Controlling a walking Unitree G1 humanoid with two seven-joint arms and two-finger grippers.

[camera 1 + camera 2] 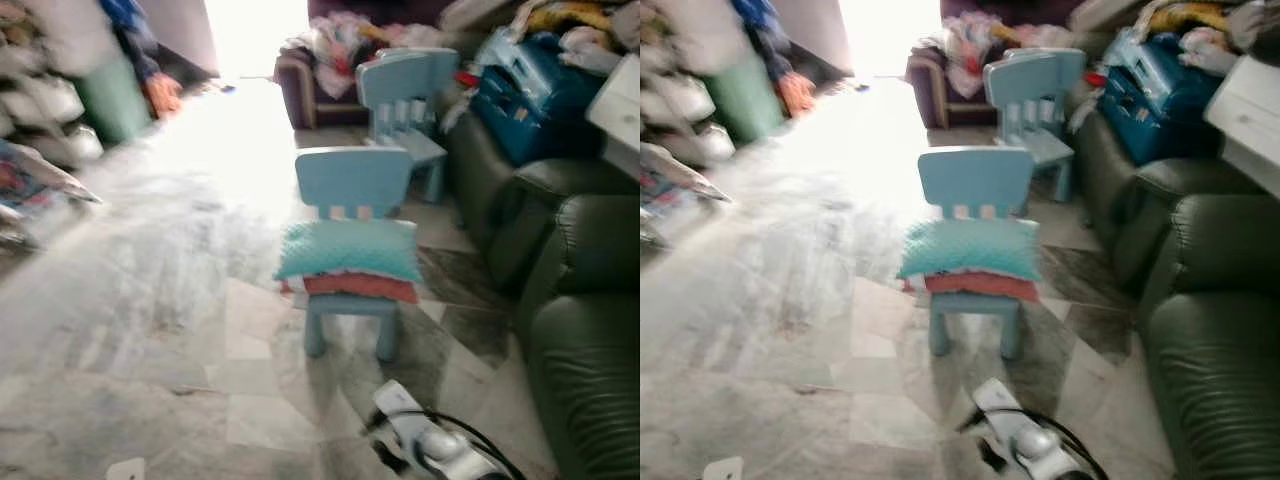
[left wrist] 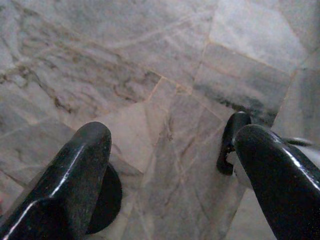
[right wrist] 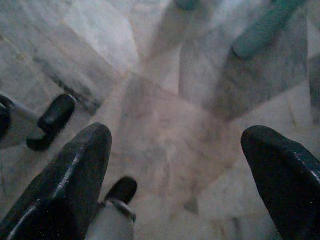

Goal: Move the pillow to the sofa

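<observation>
A teal pillow [image 1: 348, 250] lies on the seat of a small light-blue child's chair [image 1: 352, 180], on top of a red cushion [image 1: 360, 287]. The chair stands on the marble floor in the middle of the room. A dark green leather sofa [image 1: 585, 340] runs along the right side, close to the chair. My right arm [image 1: 430, 445] shows low in the head view, in front of the chair. My right gripper [image 3: 180, 165] is open above the floor, with the chair's legs [image 3: 260, 30] just ahead. My left gripper [image 2: 175, 170] is open above bare floor tiles.
A second blue chair [image 1: 400, 90] stands behind the first. A blue case [image 1: 530, 100] and piled clothes cover the sofa's far end. A dark armchair [image 1: 305, 85] heaped with laundry sits at the back. Clutter [image 1: 50, 110] lines the left wall.
</observation>
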